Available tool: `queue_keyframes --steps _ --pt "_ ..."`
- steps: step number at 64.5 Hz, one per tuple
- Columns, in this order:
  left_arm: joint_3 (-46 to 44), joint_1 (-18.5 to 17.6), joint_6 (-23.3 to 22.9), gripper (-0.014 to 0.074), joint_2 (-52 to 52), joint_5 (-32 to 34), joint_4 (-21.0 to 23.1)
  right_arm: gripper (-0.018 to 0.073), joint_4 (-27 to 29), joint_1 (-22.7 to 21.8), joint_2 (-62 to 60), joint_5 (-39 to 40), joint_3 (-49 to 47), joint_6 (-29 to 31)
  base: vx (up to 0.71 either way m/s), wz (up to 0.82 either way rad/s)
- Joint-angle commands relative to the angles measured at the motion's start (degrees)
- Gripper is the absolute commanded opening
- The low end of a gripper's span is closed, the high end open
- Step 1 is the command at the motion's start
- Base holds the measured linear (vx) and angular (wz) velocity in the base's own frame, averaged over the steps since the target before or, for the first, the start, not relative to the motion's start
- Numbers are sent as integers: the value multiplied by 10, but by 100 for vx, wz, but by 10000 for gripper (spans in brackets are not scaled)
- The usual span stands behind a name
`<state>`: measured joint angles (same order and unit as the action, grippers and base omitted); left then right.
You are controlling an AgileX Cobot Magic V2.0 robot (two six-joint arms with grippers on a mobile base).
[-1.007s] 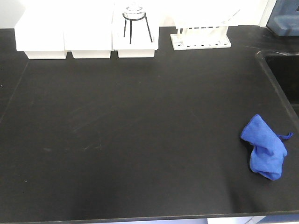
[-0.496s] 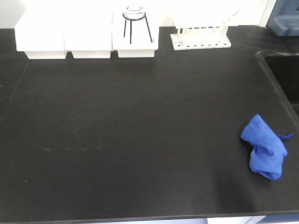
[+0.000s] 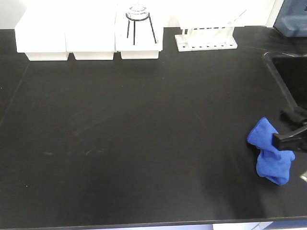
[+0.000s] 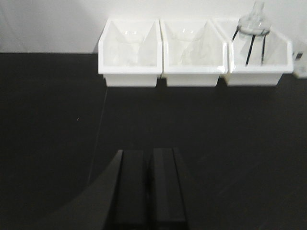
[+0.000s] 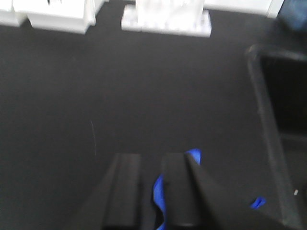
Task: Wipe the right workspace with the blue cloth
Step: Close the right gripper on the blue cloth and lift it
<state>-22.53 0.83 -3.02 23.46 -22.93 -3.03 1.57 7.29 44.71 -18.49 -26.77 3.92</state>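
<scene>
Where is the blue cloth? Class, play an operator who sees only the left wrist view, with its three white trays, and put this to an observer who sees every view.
Observer: The front view shows the blue cloth bunched on the black benchtop, near its front right corner and outside your view.
Operator: Is the right tool near it?
Observer: Yes. In the right wrist view the right tool is open, and blue fabric shows between its fingers. I cannot tell whether they touch it.
</scene>
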Motion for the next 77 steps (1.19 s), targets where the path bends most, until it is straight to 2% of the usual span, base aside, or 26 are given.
queue_keyframes --steps 1,4,9,13,16,20,23,27,31,36,42,47,65,70,77 --pt "-19 -1 -1 352 13 29 -19 417 9 -3 26 51 -17 -2 0 0" --pt "-19 -1 -3 423 14 28 -17 490 24 -3 43 56 -17 -4 0 0" --pt "-19 -1 -13 492 14 28 -6 561 33 -3 65 35 -18 -13 0 0" --pt "-19 -1 -18 525 15 24 -1 577 26 -4 80 -14 -24 -14 0 0" --pt "-19 -1 -18 531 15 17 3 576 14 -5 92 -64 -34 -39 0 0" --pt "-19 -1 -18 531 15 8 3 575 -16 -16 111 -123 -54 -97 0 0" --pt "-19 -1 -18 531 15 5 3 575 -66 -31 126 -150 -72 -148 0 0" --pt "-19 -1 -18 531 15 5 3 575 -125 -48 143 -163 -93 -193 0 0" --pt "-19 -1 -18 531 15 5 3 575 -151 -70 162 -173 -112 -221 0 0" --pt "-19 -1 -18 526 15 5 3 575 -127 -86 195 -191 -129 -206 0 0" --pt "-19 -1 -18 523 15 5 3 575 -63 -90 242 -192 -132 -137 0 0" --pt "-19 -1 -18 523 15 5 3 575 -26 -90 280 -185 -132 -104 0 0" --pt "-19 -1 -18 523 15 5 2 555 -40 -90 386 -139 -132 -108 0 0" --pt "-19 -1 -18 523 15 5 2 504 -40 -90 395 -134 -132 -103 0 0" --pt "-19 -1 -18 523 15 10 2 375 -40 -90 397 -115 -132 -89 0 0"
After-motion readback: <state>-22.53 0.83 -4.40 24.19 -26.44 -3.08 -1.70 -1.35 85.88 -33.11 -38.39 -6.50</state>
